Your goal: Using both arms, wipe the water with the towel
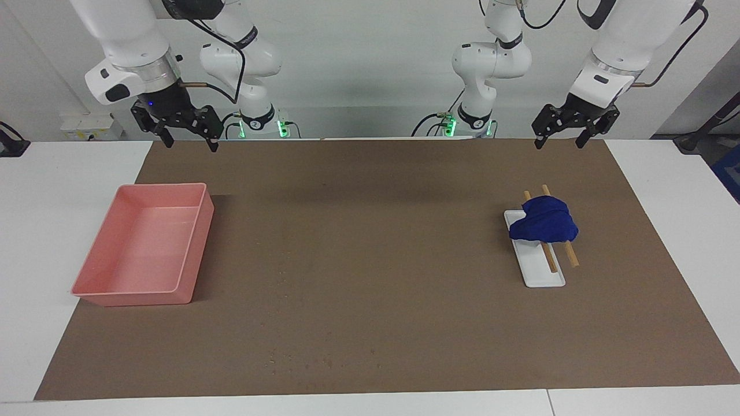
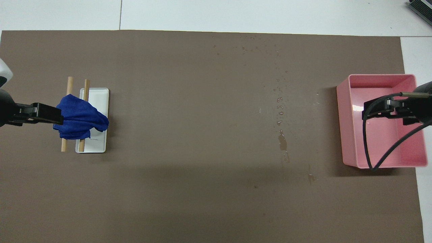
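Brown mat (image 1: 370,277) covers most of the white table (image 1: 58,231), reaching nearly to its edges. The towel (image 1: 544,219), royal blue and bunched in folds, lies toward the left arm's end of the mat, draped over two wooden sticks (image 1: 549,258) and over the middle of a white dish (image 1: 540,271). One stick lies along the dish; the other lies just beside it on the mat.

A pink tray (image 1: 87,286) stands at the right arm's end of the mat, close to that edge. A glint shows on its floor in the overhead view; whether it holds water cannot be told.

Water (image 2: 282,144) lies on the mat as a scattered line of drops and one small puddle, between the mat's centre and the tray, running from the edge farthest from the robots toward the middle.

The left gripper (image 1: 559,143) hangs in the air over the mat's edge nearest the robots, fingers spread wide, holding nothing. In the overhead view it overlaps the towel, but the facing view shows it well clear of it.

The right gripper (image 1: 192,142) hangs over the mat's corner nearest the robots, above the tray's end, fingers likewise spread wide and holding nothing.
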